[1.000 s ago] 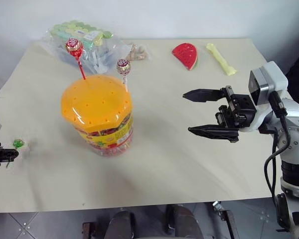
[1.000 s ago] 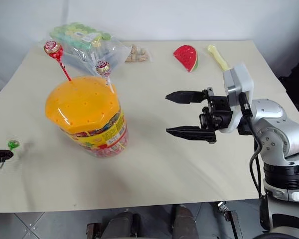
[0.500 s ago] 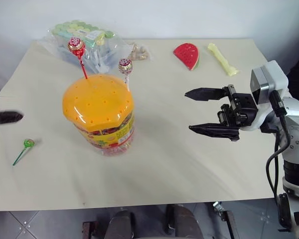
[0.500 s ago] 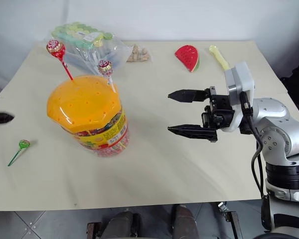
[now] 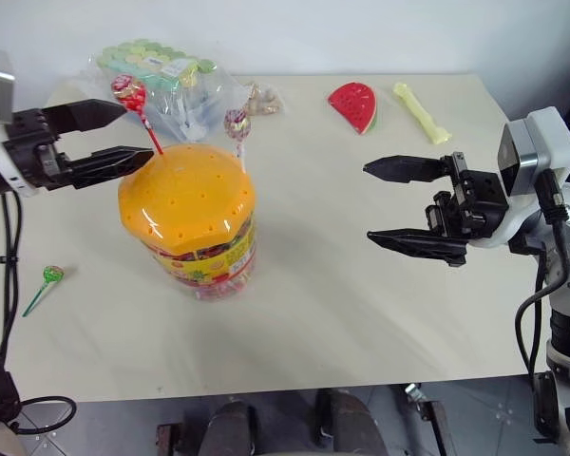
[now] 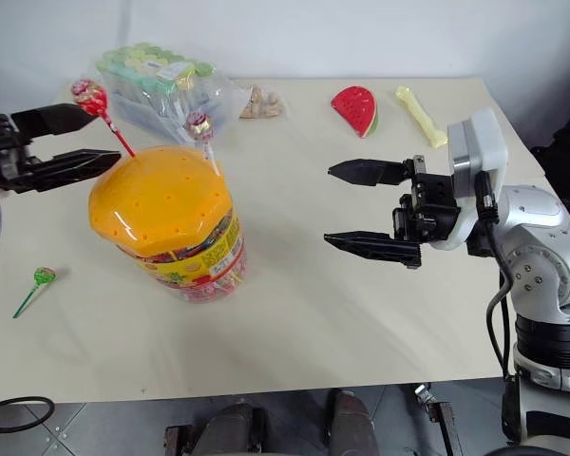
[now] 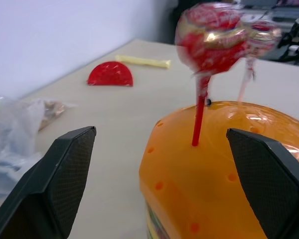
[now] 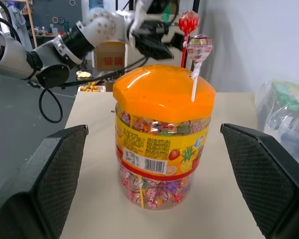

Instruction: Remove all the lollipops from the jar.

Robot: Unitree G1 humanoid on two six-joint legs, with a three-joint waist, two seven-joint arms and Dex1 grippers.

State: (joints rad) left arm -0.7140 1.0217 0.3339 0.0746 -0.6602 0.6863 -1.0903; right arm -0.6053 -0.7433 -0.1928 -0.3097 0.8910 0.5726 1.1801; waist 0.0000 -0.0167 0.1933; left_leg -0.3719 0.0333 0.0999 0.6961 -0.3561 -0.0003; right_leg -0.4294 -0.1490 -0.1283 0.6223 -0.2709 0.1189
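Observation:
The jar [image 5: 195, 242], a clear tub with a domed orange lid [image 5: 185, 195], stands left of the table's centre. Two lollipops stick up from the lid: one on a red stick [image 5: 130, 93] and one on a white stick [image 5: 236, 122]. A third lollipop, on a green stick [image 5: 49, 275], lies on the table left of the jar. My left gripper [image 5: 133, 130] is open, level above the lid's far left edge, its fingers either side of the red stick [image 7: 198, 114]. My right gripper [image 5: 368, 202] is open and empty, well right of the jar [image 8: 162, 134].
A clear bag of green-capped items [image 5: 166, 71] lies behind the jar, with a small beige item [image 5: 261, 98] beside it. A red watermelon slice toy [image 5: 353, 103] and a yellow piece [image 5: 420, 111] lie at the far right. The table [image 5: 304, 323] is bare between the jar and my right gripper.
My left gripper let go of the green-stick lollipop on the table, opened, then rose and swung right to the red-stick lollipop. My right gripper stayed where it was.

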